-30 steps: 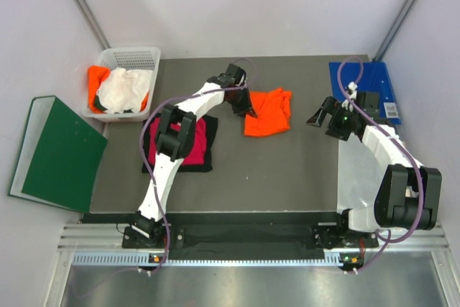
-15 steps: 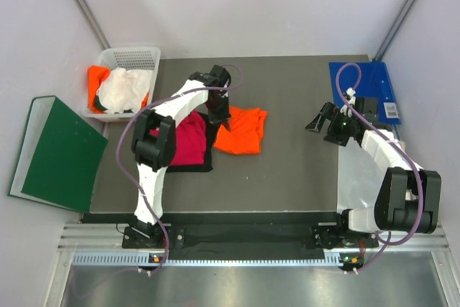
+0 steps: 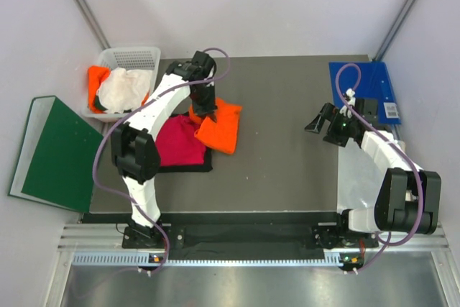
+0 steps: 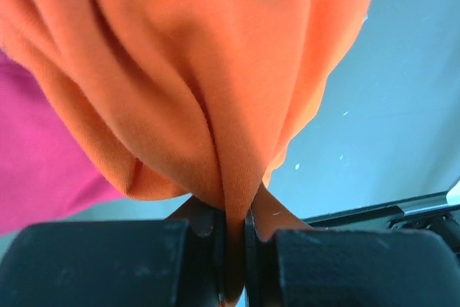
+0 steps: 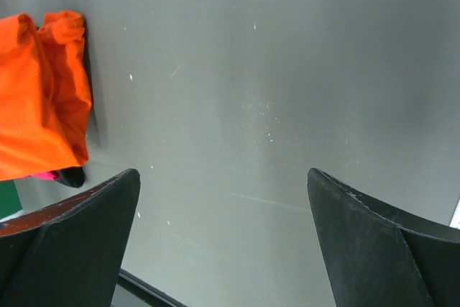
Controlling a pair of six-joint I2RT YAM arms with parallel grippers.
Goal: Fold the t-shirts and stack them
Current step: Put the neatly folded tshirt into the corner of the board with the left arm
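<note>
My left gripper (image 3: pixel 206 108) is shut on an edge of the bright orange t-shirt (image 3: pixel 221 126), which hangs folded from it, its left part over the right edge of the magenta t-shirt (image 3: pixel 178 145). The magenta one lies folded on a black t-shirt (image 3: pixel 204 167). In the left wrist view the orange cloth (image 4: pixel 201 70) is pinched between the closed fingers of the left gripper (image 4: pixel 235 228), with magenta cloth (image 4: pixel 36 163) at the left. My right gripper (image 3: pixel 318 120) hovers open over bare table at the right, holding nothing; in its wrist view the right gripper (image 5: pixel 223 192) shows the orange t-shirt (image 5: pixel 39 106) far left.
A white basket (image 3: pixel 133 55) at the back left holds a white t-shirt (image 3: pixel 122 88) and an orange one (image 3: pixel 97 77). A dark green binder (image 3: pixel 57 152) lies off the table's left edge. A blue folder (image 3: pixel 363 80) lies at the back right.
My left gripper has carried the orange t-shirt leftward from the table's middle to the magenta and black pile. The right arm has barely moved.
</note>
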